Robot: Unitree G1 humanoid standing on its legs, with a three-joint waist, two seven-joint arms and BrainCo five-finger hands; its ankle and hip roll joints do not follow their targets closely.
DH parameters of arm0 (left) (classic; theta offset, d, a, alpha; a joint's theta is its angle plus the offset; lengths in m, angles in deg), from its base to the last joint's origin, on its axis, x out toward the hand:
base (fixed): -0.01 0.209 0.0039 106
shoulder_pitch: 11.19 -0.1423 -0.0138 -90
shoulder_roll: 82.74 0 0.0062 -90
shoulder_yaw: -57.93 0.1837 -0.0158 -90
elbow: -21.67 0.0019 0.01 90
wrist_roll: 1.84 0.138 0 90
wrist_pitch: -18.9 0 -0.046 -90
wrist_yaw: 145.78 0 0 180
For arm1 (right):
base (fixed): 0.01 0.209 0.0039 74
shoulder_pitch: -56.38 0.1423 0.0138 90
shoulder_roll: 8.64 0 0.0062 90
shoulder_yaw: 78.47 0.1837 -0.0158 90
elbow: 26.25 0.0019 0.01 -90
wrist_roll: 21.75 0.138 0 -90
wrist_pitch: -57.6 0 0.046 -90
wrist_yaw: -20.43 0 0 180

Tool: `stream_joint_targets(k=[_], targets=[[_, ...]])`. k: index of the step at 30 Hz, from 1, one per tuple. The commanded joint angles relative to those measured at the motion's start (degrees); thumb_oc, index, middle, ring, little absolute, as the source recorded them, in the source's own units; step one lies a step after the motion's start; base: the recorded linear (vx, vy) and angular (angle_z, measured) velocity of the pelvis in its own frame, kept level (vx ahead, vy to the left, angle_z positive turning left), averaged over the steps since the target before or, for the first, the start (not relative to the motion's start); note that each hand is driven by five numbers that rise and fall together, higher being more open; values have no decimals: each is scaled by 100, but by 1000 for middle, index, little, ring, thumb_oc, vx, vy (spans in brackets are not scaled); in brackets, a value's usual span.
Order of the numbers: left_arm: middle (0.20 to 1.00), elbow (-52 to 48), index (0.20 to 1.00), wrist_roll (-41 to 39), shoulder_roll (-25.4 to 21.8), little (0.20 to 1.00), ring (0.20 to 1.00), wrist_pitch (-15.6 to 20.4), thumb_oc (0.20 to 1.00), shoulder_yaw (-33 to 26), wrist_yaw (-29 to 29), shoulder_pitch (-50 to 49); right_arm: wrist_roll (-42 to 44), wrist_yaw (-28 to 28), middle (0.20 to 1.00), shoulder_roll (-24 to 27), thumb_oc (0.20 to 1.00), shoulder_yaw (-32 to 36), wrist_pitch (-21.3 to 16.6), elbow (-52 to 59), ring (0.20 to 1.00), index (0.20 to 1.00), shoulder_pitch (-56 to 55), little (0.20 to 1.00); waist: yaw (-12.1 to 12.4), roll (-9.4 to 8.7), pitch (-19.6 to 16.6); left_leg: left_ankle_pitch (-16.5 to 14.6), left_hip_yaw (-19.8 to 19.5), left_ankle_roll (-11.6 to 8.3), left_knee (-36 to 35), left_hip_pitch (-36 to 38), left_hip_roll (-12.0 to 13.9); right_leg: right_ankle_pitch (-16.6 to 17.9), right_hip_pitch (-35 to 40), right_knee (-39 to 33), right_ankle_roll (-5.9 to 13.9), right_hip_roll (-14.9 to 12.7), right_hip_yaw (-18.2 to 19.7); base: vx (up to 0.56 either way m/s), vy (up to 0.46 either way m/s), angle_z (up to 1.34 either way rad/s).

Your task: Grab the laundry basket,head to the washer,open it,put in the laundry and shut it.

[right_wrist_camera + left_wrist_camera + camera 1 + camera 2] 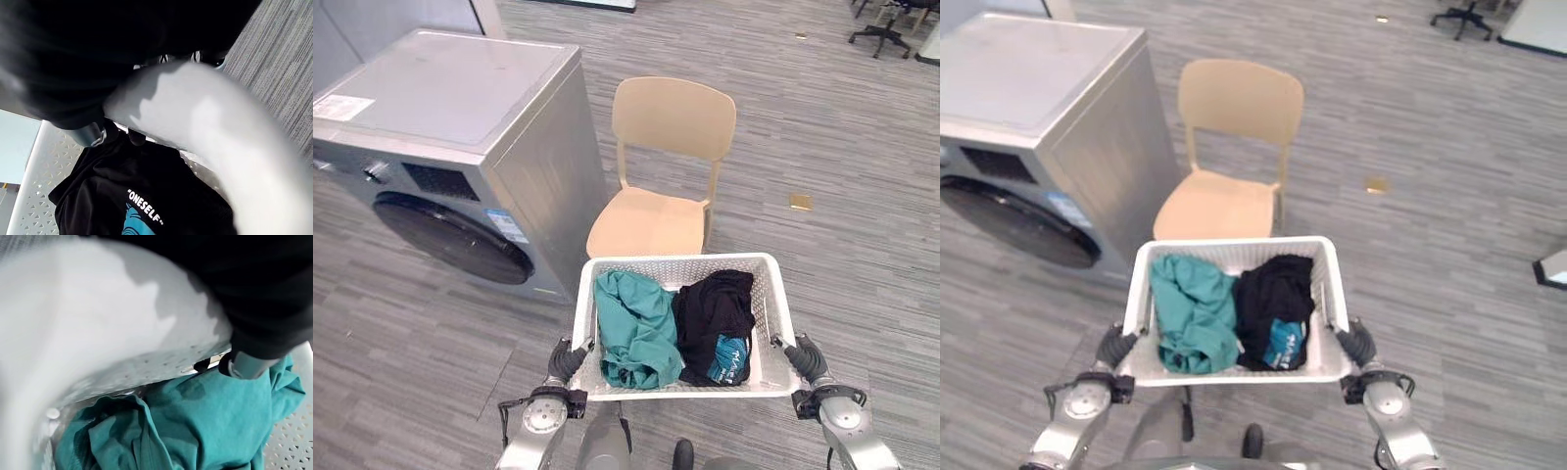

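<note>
Washer [440, 147] far left, door closed, chair [661, 176] beside it. Left hand [566, 362] fingers curled over laundry basket [773, 299] left rim; teal garment [636, 328], black garment [715, 313] inside; right hand [806, 359] fingers hooked over right rim. Basket held off floor, just before the chair.

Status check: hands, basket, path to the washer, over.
Left hand and right hand shut on basket rims. Teal and black laundry inside. Washer ahead-left, door closed; chair stands directly ahead.

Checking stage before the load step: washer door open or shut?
Shut. The washer shows its dark round door flush against the front panel, nothing swung out. Both hands are at the basket sides.
</note>
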Motion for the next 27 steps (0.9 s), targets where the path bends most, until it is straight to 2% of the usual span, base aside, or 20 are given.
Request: stream_joint_targets(k=[1, 2, 3, 4, 7, 9, 11, 12, 13, 14, 17, 21, 24, 27], targets=[[200, -685, 200, -572, -169, 200, 200, 610, 200, -125, 243, 104, 342, -227, 200, -62, 200, 423, -534, 456, 200, 200, 168, 200, 193, -94, -287, -54, 32, -223, 525, -3, 119, -763, -193, 846, 639, -864, -157, 198, 241, -45], [200, -666, 200, -553, -188, 200, 200, 608, 200, -124, 259, 115, 313, -258, 200, -86, 200, 421, -527, 440, 200, 200, 199, 200, 185, -99, -336, -140, 70, -173, 596, 17, 64, -724, -218, 888, 716, -978, -133, 226, 343, -36], [200, -694, 200, -537, -251, 200, 200, 607, 200, -124, 270, 130, 252, -286, 200, -130, 200, 368, -533, 423, 200, 200, 288, 200, 190, -145, -365, -384, 169, -22, 736, 80, -82, -623, -420, 1175, 830, -1190, 15, 217, 342, -12], [200, -693, 200, -537, -250, 200, 200, 607, 200, -125, 270, 133, 252, -286, 200, -130, 200, 368, -533, 422, 200, 200, 292, 200, 200, -136, -378, -368, 176, -20, 725, 65, -70, -606, -445, 1172, 829, -1180, 27, 140, 306, -9], [200, -727, 200, -526, -459, 200, 200, 623, 200, -199, 246, 227, 195, -302, 200, -204, 200, 211, -584, 423, 200, 200, 510, 200, 226, -177, -283, -626, 444, 175, 786, 169, -142, -388, -984, 1846, 931, -1317, 133, 30, 237, -48], [200, -790, 200, -541, -554, 200, 200, 628, 200, -243, 244, 244, 191, -373, 200, -221, 200, 137, -551, 478, 200, 200, 578, 200, 181, -235, -193, -758, 678, 260, 681, 413, -210, -286, -1485, 1905, 877, -1094, 106, 56, 222, -99], [200, -806, 200, -569, -554, 200, 200, 635, 200, -277, 235, 238, 199, -360, 200, -192, 200, 93, -550, 469, 200, 200, 629, 200, 138, -250, -102, -883, 838, 292, 592, 625, -290, -181, -1726, 1636, 814, -978, -211, 40, 92, -46], [200, -806, 200, -569, -553, 200, 200, 635, 200, -278, 235, 237, 199, -360, 200, -191, 200, 92, -550, 468, 200, 200, 629, 200, 136, -248, -97, -883, 837, 292, 590, 632, -288, -178, -1717, 1629, 814, -976, -213, 72, 41, -47], [200, -786, 200, -586, -520, 200, 200, 621, 200, -312, 217, 204, 220, -354, 200, -188, 200, 27, -540, 430, 200, 200, 651, 200, 104, -259, -29, -978, 948, 315, 510, 853, -353, -35, -1891, 1354, 759, -845, -468, 92, 20, -45], [200, -756, 200, -590, -484, 200, 200, 618, 200, -324, 199, 204, 238, -349, 200, -191, 200, 16, -543, 399, 200, 200, 646, 200, 88, -260, 24, -1023, 967, 323, 487, 950, -390, 44, -2064, 1295, 731, -779, -585, 92, 20, -41], [200, -642, 200, -493, -412, 200, 200, 623, 200, -347, 222, 178, 303, -361, 200, -205, 200, 63, -547, 401, 200, 200, 511, 200, 12, -296, 48, -1162, 843, 333, 607, 1021, -508, 69, -1968, 1030, 674, -707, -536, 129, -75, 8], [200, -553, 200, -435, -271, 200, 200, 640, 200, -380, 290, 72, 348, -360, 200, -120, 200, 122, -552, 320, 200, 200, 392, 200, -17, -248, 26, -1290, 853, 244, 1050, 980, -482, 171, -1713, 762, 572, -684, -502, 100, -92, 43], [200, -279, 200, -376, -194, 200, 200, 597, 200, -313, 255, 163, 284, -298, 200, 20, 200, 145, -521, 217, 200, 200, 411, 200, -27, -191, 10, -1189, 837, 50, 1671, 762, -273, 128, -1440, 566, 452, -696, -633, 115, -113, 31], [200, -5, 200, -299, -151, 200, 200, 585, 200, -211, 145, 318, 268, -242, 200, 59, 200, 79, -516, 98, 200, 200, 535, 200, 4, -132, 1, -1097, 473, 24, 1736, 533, -319, 41, -1234, 456, 410, -669, -607, 115, -7, 24]])
